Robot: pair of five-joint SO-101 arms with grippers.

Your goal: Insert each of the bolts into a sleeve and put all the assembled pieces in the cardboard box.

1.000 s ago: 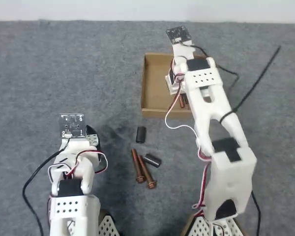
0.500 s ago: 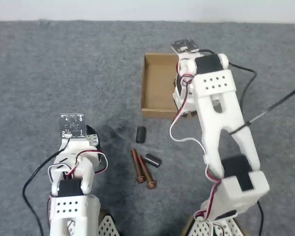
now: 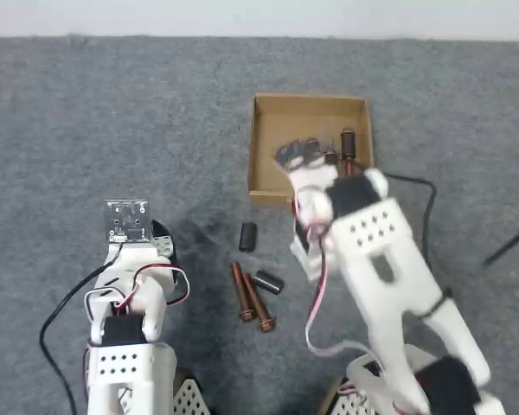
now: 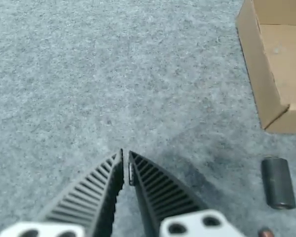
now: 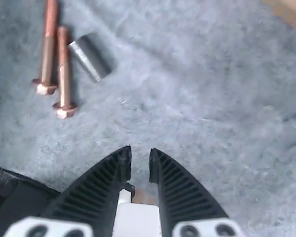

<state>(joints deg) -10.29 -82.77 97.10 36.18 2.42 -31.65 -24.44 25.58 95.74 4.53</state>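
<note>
Lying far and right of centre on the grey carpet (image 3: 112, 104), the box (image 3: 253, 147) has upright walls and an open top. One assembled piece (image 3: 347, 143) rests inside along its right wall. Wide bare carpet spreads left of the box and beyond it. On the near side only a narrow strip separates its near wall from the loose parts. The far sleeve (image 3: 248, 236) lies just near of the box's near-left corner, apart from it. The two bolts (image 3: 240, 292) lie side by side nearer in, heads toward the near side. The near sleeve (image 3: 266, 282) lies just right of them and perhaps touches the right bolt; the gap is too fine to judge.

The right arm rises from the near-right base, its wrist over the box's near wall. The right gripper (image 5: 138, 155) points down at carpet right of the bolts, fingers slightly parted and holding nothing. The left arm is folded at near left, well clear of the parts. The left gripper (image 4: 126, 157) sits low over the carpet, its tips closed together and empty
</note>
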